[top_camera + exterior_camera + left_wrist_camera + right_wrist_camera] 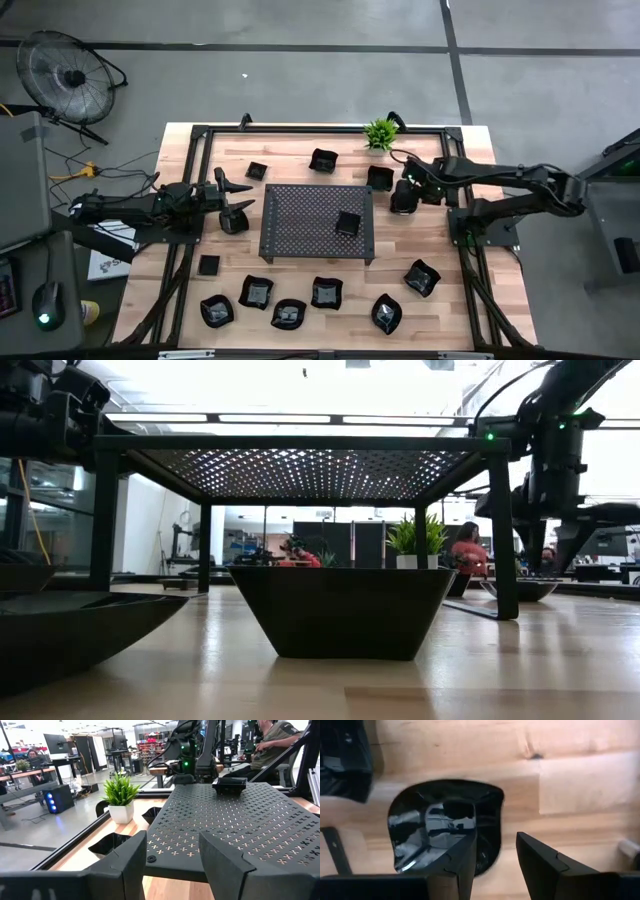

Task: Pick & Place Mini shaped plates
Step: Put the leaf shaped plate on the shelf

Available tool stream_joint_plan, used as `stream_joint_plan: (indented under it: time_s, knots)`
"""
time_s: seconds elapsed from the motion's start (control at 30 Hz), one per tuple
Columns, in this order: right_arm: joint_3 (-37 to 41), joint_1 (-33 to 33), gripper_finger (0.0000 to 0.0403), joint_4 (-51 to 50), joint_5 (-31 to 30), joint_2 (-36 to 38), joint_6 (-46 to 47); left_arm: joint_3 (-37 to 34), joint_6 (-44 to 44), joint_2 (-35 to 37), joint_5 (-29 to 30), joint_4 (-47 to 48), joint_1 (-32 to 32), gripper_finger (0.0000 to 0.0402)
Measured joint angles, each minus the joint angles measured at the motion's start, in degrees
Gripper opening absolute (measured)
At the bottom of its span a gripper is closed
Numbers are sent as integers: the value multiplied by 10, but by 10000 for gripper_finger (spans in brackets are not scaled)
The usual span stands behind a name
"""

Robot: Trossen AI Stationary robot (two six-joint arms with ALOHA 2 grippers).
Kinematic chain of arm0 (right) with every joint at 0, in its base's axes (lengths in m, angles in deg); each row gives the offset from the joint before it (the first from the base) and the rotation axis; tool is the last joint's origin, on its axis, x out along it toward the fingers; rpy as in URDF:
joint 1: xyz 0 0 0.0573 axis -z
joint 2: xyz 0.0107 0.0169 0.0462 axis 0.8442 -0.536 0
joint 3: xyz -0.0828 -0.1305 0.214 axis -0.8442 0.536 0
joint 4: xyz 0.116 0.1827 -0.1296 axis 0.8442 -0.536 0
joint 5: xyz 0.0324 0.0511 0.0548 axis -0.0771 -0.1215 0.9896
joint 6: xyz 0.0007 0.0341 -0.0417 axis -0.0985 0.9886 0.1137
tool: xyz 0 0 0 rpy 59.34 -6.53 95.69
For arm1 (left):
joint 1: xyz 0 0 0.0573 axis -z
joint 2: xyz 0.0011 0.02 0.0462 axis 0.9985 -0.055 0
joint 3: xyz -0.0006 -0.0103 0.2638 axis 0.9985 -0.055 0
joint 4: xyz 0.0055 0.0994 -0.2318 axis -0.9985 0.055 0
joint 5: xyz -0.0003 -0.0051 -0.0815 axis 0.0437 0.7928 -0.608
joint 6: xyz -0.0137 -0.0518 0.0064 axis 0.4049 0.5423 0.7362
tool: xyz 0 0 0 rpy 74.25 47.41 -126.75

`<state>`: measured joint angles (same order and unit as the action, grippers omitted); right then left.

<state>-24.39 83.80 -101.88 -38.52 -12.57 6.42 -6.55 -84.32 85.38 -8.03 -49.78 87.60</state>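
Several small glossy black mini shaped plates lie on the wooden table; one (347,222) sits on the dark perforated tray (300,215). My right gripper (495,857) points down, open, just above a wavy-rimmed plate (435,827) that lies flat on the wood off the tray's right end. One finger (457,862) stands over the plate's hollow and the other (545,865) outside its rim. In the high view my right gripper (403,196) hides that plate. My left gripper (237,200) waits open and level at the tray's left end.
A small green plant (380,133) stands at the far edge, with another plate (380,178) close to my right gripper. More plates line the near edge (288,314). A black frame (200,132) rims the table. A person (275,740) sits beyond the table's right end.
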Motion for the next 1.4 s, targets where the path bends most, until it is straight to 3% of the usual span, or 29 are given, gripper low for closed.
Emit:
stream_joint_plan:
  time_s: [0.7,1.4]
  knots:
    - [0,61,130,41,16,-75,-113,0,0,0,0,0,0,176]
    - [0,61,20,40,17,-80,-120,0,0,0,0,0,0,176]
